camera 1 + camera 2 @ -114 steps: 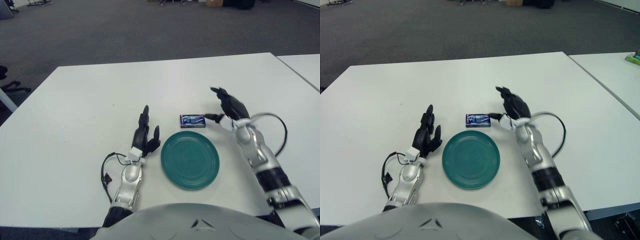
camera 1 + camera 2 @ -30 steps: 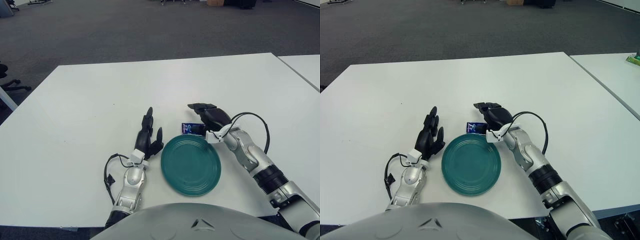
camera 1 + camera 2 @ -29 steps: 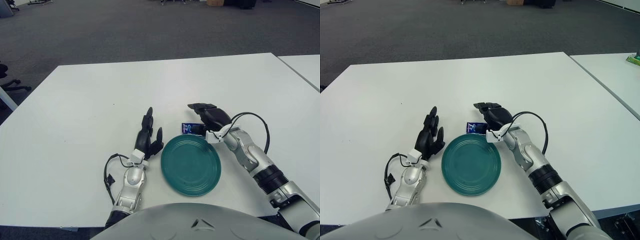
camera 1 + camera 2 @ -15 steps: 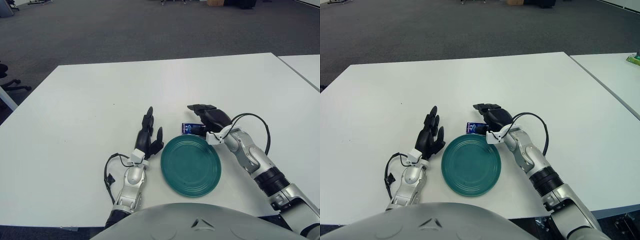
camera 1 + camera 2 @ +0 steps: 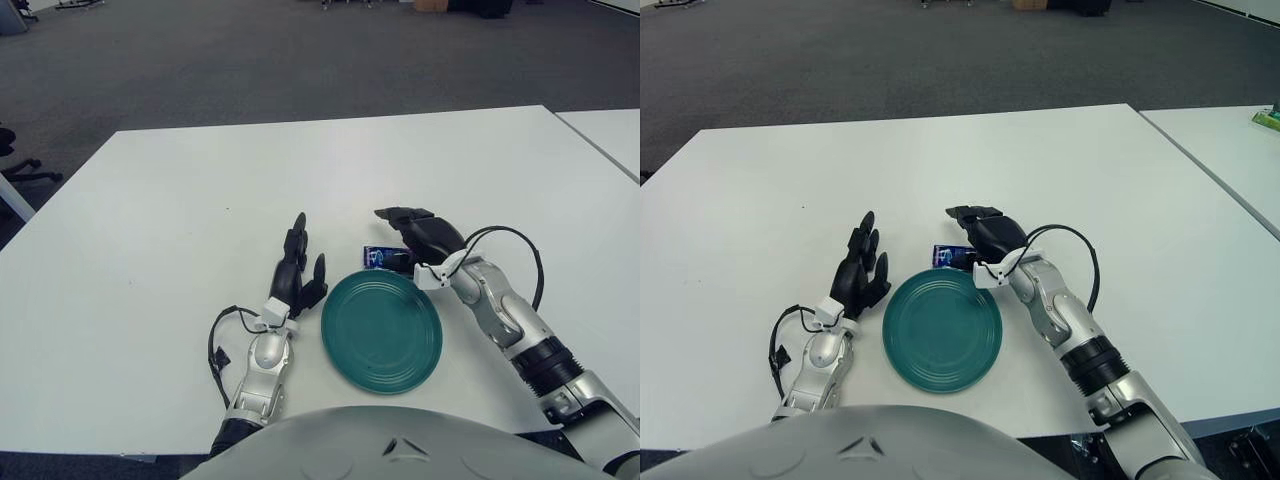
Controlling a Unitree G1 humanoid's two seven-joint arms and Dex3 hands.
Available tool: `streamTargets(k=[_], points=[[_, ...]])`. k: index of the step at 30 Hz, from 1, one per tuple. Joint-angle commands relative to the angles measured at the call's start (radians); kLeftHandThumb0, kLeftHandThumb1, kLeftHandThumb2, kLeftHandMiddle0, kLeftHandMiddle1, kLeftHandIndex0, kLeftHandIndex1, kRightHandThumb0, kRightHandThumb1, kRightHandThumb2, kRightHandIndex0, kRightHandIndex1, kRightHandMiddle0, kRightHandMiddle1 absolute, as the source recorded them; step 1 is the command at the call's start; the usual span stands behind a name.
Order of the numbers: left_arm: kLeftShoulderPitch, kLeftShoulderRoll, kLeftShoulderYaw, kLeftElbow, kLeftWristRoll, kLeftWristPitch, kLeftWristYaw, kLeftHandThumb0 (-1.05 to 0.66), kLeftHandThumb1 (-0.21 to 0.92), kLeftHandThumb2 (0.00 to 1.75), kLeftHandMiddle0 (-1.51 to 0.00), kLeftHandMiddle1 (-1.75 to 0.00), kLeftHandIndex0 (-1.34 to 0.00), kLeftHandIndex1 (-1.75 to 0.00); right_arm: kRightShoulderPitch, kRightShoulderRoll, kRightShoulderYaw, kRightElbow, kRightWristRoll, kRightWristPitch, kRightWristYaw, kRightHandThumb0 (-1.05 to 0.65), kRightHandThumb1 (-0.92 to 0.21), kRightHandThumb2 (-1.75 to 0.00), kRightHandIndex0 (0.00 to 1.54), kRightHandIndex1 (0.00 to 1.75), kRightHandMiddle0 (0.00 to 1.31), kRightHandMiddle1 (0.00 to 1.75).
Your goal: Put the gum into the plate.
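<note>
Gum (image 5: 377, 257): blue pack on the white table (image 5: 150, 250), just behind the green plate (image 5: 381, 330), mostly hidden under the right hand (image 5: 425, 238); grip cannot be told. Left hand (image 5: 293, 272): fingers spread, beside the plate.

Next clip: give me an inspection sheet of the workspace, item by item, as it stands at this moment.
Surface: white table, a second white table at right.
Job's things: blue gum pack on the table just behind the green plate, not in it; plate holds nothing.
Clutter: a green item on the second table.
Hands: right robot hand over the gum, covering part of it; grasp cannot be confirmed. Left robot hand idle beside the plate, fingers spread.
Cables: black loops at each wrist.
Surroundings: grey carpet, distant furniture.
</note>
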Motion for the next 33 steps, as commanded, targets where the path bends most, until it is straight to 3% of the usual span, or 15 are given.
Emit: streamTargets(k=[1,12,33], points=[[0.011,-0.009,0.008,0.047,-0.005,0.028,-0.002,-0.82,0.92,0.73,-0.11,0.0,0.0,-0.23,0.007,-0.006,-0.018,-0.033,0.007,0.01,0.013,-0.74,-0.92,-0.35,0.28,0.02,0.0,0.44],[0.001,-0.003,0.011,0.063,0.005,0.019,0.001,-0.84,0.92,0.74,-0.11,0.0,0.0,-0.2,0.025,-0.009,-0.034,-0.092,0.009,0.023,0.047,-0.75,-0.92,-0.38,0.28,0.02,0.0,0.46],[-0.004,-0.007,0.023,0.07,-0.005,0.004,0.0,-0.82,0.92,0.75,-0.12,0.0,0.0,-0.23,0.042,-0.004,-0.03,-0.081,0.007,0.027,0.072,-0.76,-0.92,-0.32,0.27,0.01,0.0,0.42]])
